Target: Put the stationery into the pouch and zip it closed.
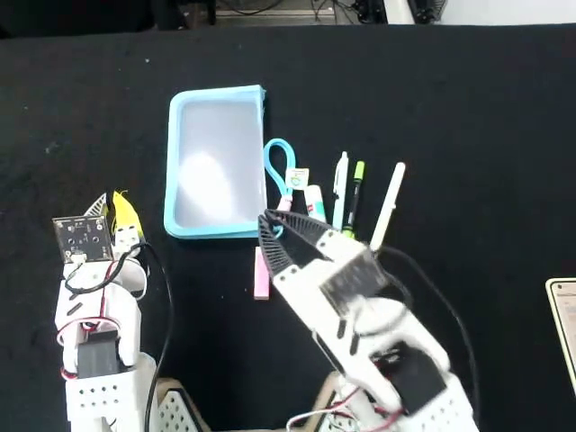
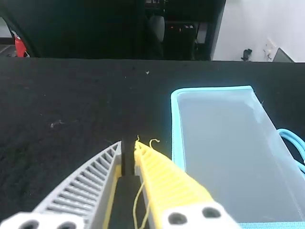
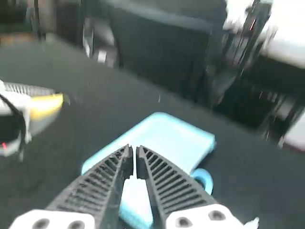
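The light blue pouch [image 1: 216, 162] lies flat on the black table, with its blue loop [image 1: 279, 165] off its right side. To the right of it lie several pens: a white pen [image 1: 340, 187], a green-tipped pen [image 1: 355, 193], a white stick pen [image 1: 389, 205] and a marker [image 1: 315, 202]. A pink piece [image 1: 262, 274] lies below the pouch's right corner. My right gripper [image 1: 267, 225] [image 3: 132, 150] hovers shut by that corner, above the pouch [image 3: 157, 138]. My left gripper [image 1: 117, 207] [image 2: 128, 145] hovers shut, left of the pouch [image 2: 228, 148], holding nothing.
A pale card [image 1: 563, 315] pokes in at the table's right edge. In the right wrist view the other arm's grey and yellow gripper [image 3: 33, 107] sits farther off. Bare black cloth spreads behind the pouch and to the far right.
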Robot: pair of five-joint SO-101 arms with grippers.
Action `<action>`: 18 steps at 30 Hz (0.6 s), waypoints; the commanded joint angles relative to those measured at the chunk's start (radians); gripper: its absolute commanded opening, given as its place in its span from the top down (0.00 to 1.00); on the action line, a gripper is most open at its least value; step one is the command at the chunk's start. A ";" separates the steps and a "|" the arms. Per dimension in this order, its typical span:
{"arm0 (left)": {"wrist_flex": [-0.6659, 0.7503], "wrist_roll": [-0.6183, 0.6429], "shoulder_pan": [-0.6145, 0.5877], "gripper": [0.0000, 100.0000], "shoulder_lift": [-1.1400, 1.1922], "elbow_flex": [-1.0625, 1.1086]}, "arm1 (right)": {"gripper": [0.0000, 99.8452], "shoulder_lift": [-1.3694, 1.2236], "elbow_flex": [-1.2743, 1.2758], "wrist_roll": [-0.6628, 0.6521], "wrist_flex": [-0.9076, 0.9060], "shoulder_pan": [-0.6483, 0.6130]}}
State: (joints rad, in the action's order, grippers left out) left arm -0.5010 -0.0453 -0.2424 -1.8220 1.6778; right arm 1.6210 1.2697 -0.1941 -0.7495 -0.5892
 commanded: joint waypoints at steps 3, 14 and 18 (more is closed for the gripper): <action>-0.006 0.009 0.010 0.94 -0.006 0.021 | 0.98 -0.243 -0.050 0.063 0.003 -0.009; -0.005 0.009 0.001 0.94 -0.006 0.021 | 0.86 -0.674 -0.077 0.071 0.098 -0.057; -0.006 0.009 0.001 0.94 -0.006 0.021 | 0.88 -0.769 -0.087 0.071 0.121 -0.126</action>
State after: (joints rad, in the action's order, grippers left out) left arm -0.5010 -0.0453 -0.2424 -1.8220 1.6778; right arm 0.9030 1.2467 -0.1312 -0.6651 -0.6782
